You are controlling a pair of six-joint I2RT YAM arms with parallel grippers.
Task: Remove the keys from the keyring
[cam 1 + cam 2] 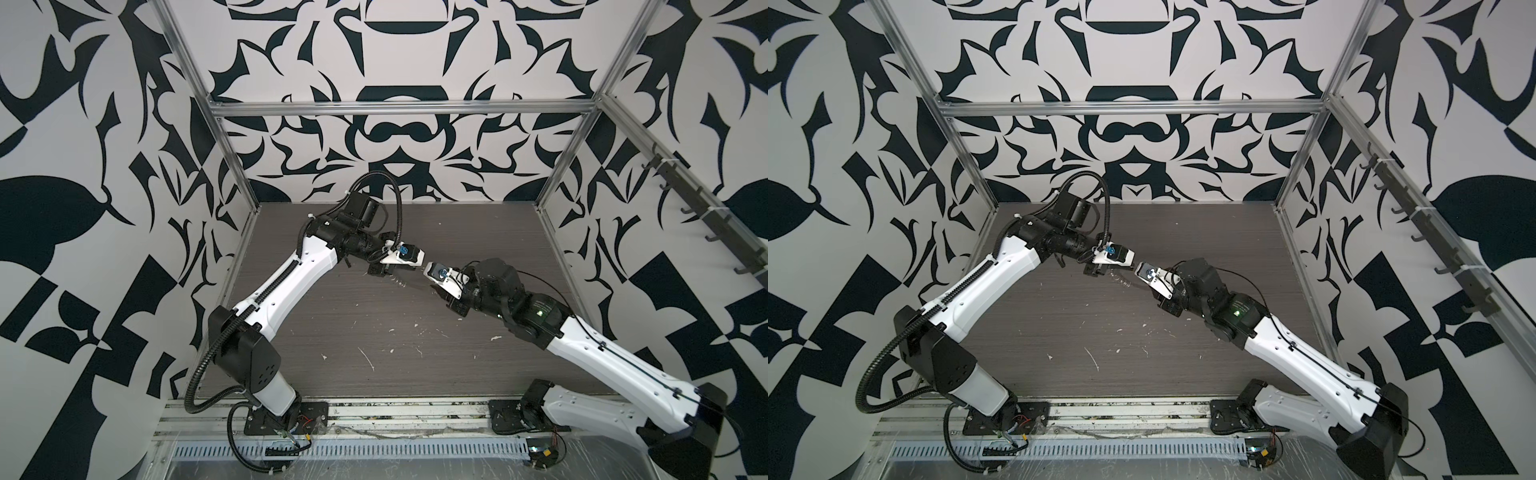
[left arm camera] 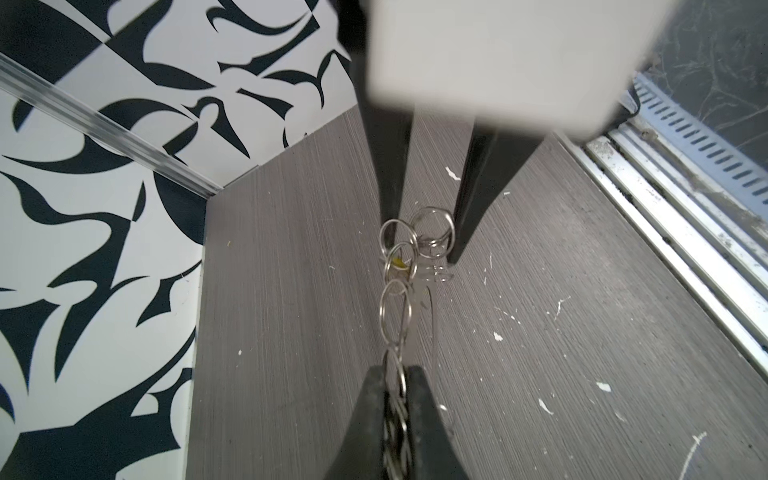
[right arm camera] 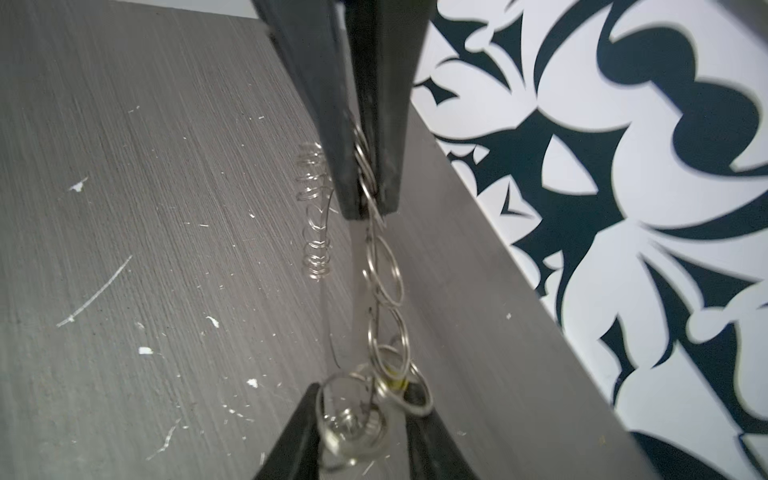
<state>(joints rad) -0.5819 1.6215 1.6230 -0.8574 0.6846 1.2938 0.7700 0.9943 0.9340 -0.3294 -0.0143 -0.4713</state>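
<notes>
The keyring (image 2: 395, 309) shows as a chain of silver rings on a thin wire hoop, hanging above the table between my two grippers. My left gripper (image 2: 397, 374) is shut on one end of the ring chain, also seen from the right wrist (image 3: 370, 210). My right gripper (image 3: 365, 399) stands open at the other end, with a cluster of rings (image 3: 353, 419) lying loose between its fingers. Only a sliver of the keys' yellow tag (image 3: 395, 380) peeks out among those rings (image 2: 397, 262). In both top views the grippers meet tip to tip at mid-table (image 1: 405, 270) (image 1: 1142, 276).
The dark wood-grain table (image 1: 374, 332) is flecked with white paint. Patterned walls with aluminium frame posts (image 1: 232, 158) enclose it on three sides. A slotted metal rail (image 1: 353, 451) runs along the front edge. A rack of hooks (image 1: 702, 216) hangs on the right wall.
</notes>
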